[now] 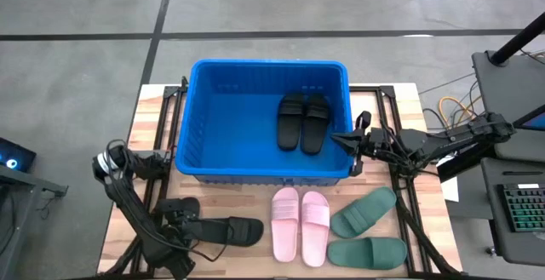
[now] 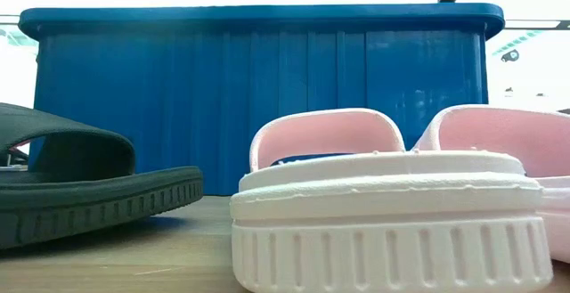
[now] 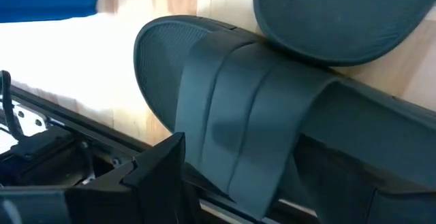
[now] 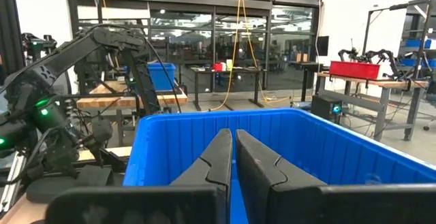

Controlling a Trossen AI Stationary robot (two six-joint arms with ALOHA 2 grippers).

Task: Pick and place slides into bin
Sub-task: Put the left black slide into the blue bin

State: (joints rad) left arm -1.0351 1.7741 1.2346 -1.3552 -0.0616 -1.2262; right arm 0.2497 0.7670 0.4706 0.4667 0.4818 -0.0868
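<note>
beside your left gripper [image 1: 189, 218], fingers spread over a black slide [image 1: 223, 231] on the counter [image 1: 247, 197]; pink slides [image 1: 300, 225] adjoin. right gripper [image 1: 341, 137], fingers together, hovers at the bin [image 1: 194, 118] rim; two black slides [image 1: 303, 121] inside.

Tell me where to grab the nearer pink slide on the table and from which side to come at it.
Grip the wide strap of the pink slide, probably from straight above. It lies sole-down and flat on the table, and the low view shows its strap arching clear of the footbed, so one finger could slip under. Its twin sits tight alongside, leaving little room for a side approach.
</note>
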